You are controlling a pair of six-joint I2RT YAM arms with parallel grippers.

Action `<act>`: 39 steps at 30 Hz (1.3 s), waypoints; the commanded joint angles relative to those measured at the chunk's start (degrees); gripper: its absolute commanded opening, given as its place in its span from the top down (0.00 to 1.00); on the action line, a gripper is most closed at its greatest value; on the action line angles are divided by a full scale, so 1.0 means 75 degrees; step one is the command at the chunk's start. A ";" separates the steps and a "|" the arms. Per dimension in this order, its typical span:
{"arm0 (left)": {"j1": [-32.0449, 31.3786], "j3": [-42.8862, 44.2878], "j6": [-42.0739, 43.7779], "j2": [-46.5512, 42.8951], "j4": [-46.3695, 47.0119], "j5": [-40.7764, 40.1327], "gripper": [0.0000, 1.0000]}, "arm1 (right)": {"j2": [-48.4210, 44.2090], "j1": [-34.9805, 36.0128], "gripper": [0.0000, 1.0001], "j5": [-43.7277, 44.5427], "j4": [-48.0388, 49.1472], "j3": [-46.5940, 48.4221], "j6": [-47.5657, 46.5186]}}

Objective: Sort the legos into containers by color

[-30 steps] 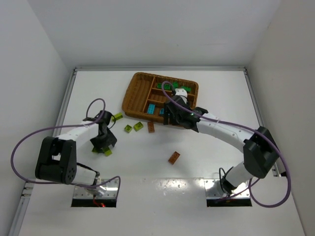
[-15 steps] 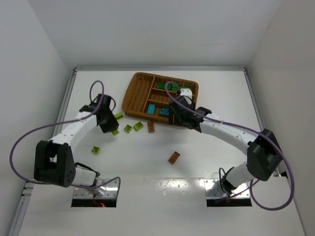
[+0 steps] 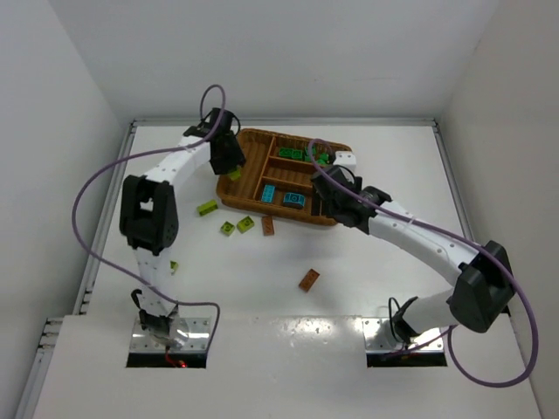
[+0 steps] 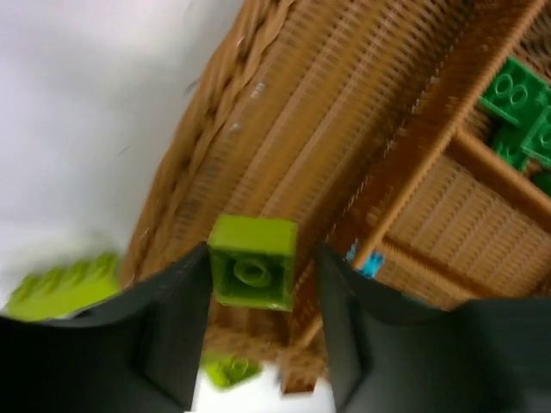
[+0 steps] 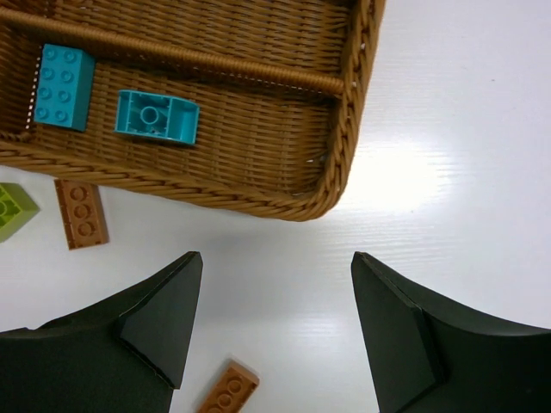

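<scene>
My left gripper (image 3: 229,161) hangs over the long left section of the brown wicker tray (image 3: 288,133). In the left wrist view (image 4: 263,292) its jaws stand open. A lime brick (image 4: 252,262) sits between them against the left finger, with a gap to the right one. It also shows in the top view (image 3: 234,175). My right gripper (image 3: 327,205) is open and empty over the table off the tray's near right corner (image 5: 344,163). Two teal bricks (image 5: 64,75) (image 5: 157,115) lie in the nearest slot. Green bricks (image 3: 297,154) lie in the far slots.
Loose on the table lie lime bricks (image 3: 207,208) (image 3: 227,228) (image 3: 245,223) and a small one (image 3: 173,266). Brown plates lie near the tray (image 3: 268,226) and further forward (image 3: 308,280). A pale part of my right gripper's wrist shows at the tray's far right corner.
My left arm has swung from the table's left side up to the tray's left end, carrying the lime brick. My right gripper has drawn back from the tray towards its near right corner.
</scene>
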 commanded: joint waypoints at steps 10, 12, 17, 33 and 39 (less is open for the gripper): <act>-0.0169 0.0515 0.0587 -0.0348 -0.0892 -0.1637 0.25 | -0.0354 -0.0005 0.29 0.0437 -0.0472 0.0379 0.0045; 0.0019 -0.0645 0.0516 -0.1156 -0.0823 -0.1719 0.25 | -0.0285 -0.0005 0.29 0.0297 -0.0390 0.0379 0.0045; 0.0523 -0.2651 0.0516 -0.2038 -0.0190 -0.1720 0.11 | -0.0097 0.0064 0.29 0.0156 -0.0237 0.0379 0.0045; 0.1145 -0.4000 0.0458 -0.1639 0.0185 -0.0958 0.10 | -0.0026 0.0065 0.29 0.0085 -0.0237 0.0309 0.0115; 0.1215 -0.3486 0.0236 -0.0972 0.0349 -0.1028 0.10 | 0.0044 0.0135 0.29 0.0003 -0.0167 0.0309 0.0115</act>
